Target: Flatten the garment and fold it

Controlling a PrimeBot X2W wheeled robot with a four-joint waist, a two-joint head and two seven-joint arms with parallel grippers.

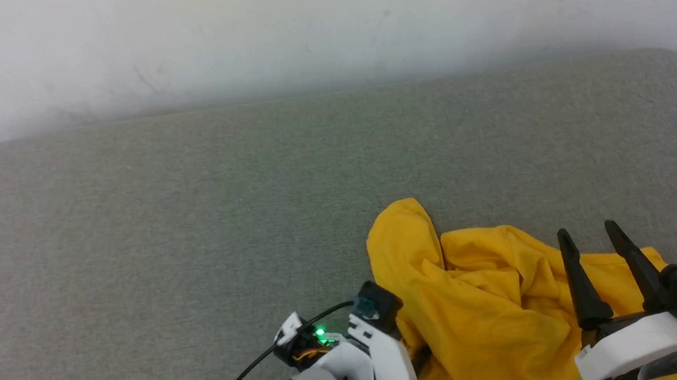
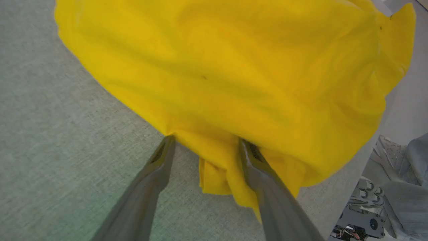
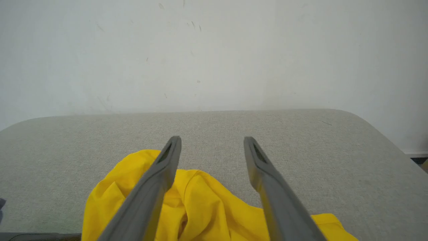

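left jaws stand wide apart, and their tips are tucked in under the edge of the bright yellow cotton t-shirt (image 2: 234, 67). a small fold of cloth hangs down between the two long dark fingers (image 2: 147, 187). they are not squeezing it, so i think they hold nothing yet.

right jaws are wide apart too, and they are empty. their fingers (image 1: 578, 280) hang just over the right side of the shirt and point away toward the pale wall (image 1: 301, 24).

the shirt lies in a crumpled heap on the grey cloth-covered table (image 1: 196, 225). it sits at the near edge, to the right of the middle, between the two arms. one bump of the heap pokes up toward the wall, and the rest spreads out toward the right arm. no sleeve or neck hole can be told apart, and no picture on the shirt can be seen.

the left jaws are the nearer ones, as they already touch the cloth at its near left side. the big bare part of the table lies to the left and further back, so that looks like the best way to pull the shirt out flat.
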